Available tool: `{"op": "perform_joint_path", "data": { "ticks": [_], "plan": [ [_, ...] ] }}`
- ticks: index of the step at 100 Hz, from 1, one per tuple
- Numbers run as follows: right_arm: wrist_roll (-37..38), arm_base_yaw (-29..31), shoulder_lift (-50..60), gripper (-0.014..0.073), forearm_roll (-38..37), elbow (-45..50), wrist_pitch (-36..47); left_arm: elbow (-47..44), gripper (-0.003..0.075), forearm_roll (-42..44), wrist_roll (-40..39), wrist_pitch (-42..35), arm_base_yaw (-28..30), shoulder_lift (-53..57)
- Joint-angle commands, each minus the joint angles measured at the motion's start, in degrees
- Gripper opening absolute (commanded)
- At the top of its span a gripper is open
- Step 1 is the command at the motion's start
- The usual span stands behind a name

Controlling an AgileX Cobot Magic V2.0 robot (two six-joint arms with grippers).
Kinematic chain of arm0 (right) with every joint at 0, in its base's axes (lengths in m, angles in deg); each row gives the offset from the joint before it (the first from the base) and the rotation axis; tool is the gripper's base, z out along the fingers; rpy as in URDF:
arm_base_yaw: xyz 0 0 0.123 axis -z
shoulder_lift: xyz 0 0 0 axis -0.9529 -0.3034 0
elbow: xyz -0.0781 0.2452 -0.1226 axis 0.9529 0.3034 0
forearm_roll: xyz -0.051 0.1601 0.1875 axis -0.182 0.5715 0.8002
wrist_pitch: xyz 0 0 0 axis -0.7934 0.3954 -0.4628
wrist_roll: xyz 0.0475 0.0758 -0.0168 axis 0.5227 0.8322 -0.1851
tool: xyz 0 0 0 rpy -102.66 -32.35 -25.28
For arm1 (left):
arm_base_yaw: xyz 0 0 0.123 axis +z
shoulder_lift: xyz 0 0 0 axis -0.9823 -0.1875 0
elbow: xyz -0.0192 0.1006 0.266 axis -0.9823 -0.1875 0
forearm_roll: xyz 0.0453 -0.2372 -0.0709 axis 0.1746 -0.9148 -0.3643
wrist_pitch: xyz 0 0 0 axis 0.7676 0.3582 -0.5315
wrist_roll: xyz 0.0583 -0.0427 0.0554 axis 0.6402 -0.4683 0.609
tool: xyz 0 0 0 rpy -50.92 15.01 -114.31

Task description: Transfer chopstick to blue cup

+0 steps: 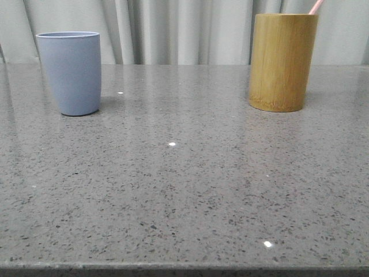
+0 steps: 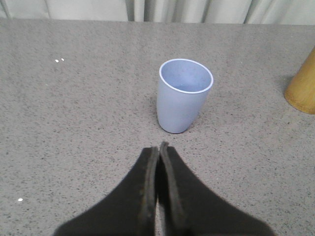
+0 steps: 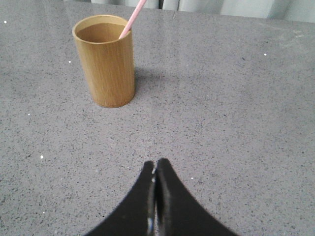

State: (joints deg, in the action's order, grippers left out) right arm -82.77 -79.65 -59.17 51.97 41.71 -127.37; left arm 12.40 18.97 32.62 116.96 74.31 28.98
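Observation:
The blue cup stands upright and empty at the back left of the grey table; it also shows in the left wrist view. A pale pink chopstick leans out of the yellow-brown bamboo cylinder at the back right; the right wrist view shows the chopstick inside the cylinder. My left gripper is shut and empty, a short way in front of the blue cup. My right gripper is shut and empty, some way in front of the cylinder. Neither gripper shows in the front view.
The speckled grey stone table runs to a front edge at the bottom of the front view. A pale curtain hangs behind the table.

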Motion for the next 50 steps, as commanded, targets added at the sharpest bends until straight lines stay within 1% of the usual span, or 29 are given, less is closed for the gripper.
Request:
{"op": "perform_joint_path", "data": {
  "ticks": [1,25,33,36,40,41,42,46,49,50],
  "plan": [
    [-0.73,0.45,-1.14,-0.0067,-0.14,-1.85,4.23,1.99,-0.0019,-2.03,-0.72,-2.89,0.15,-1.59],
    [-0.73,0.45,-1.15,-0.0064,-0.14,-1.85,4.63,1.99,-0.0018,-2.41,-0.72,-1.81,0.15,-2.23],
    [-0.73,0.45,-1.15,-0.0034,-0.14,-1.85,4.70,1.99,-0.0003,-3.01,-0.72,-1.81,0.15,-2.23],
    [-0.73,0.45,-1.15,-0.0002,-0.14,-1.85,4.97,1.99,0.0015,-3.46,-0.72,-1.70,0.15,-2.23],
    [-0.73,0.45,-1.15,0.0041,-0.14,-1.85,5.35,1.99,0.0059,-4.20,-0.62,-1.70,0.15,-2.23],
    [-0.73,0.45,-1.15,0.0073,-0.14,-1.85,5.40,1.99,0.0077,-4.33,-0.62,-1.70,0.15,-2.23],
    [-0.73,0.45,-1.15,0.0073,-0.14,-1.85,5.47,1.99,0.0086,-4.51,-0.62,-1.70,0.15,-2.23],
    [-0.73,0.45,-1.15,0.0150,-0.14,-1.85,5.53,1.99,0.0141,-4.88,-0.62,-1.70,0.15,-2.23],
    [-0.73,0.45,-1.15,0.0210,-0.14,-1.85,5.52,1.99,0.0206,-5.18,-0.62,-1.70,0.15,-2.23],
    [-0.73,0.45,-1.15,0.0241,-0.14,-1.85,5.52,1.99,0.0221,-5.28,-0.62,-1.70,0.15,-2.23]
  ]
}}
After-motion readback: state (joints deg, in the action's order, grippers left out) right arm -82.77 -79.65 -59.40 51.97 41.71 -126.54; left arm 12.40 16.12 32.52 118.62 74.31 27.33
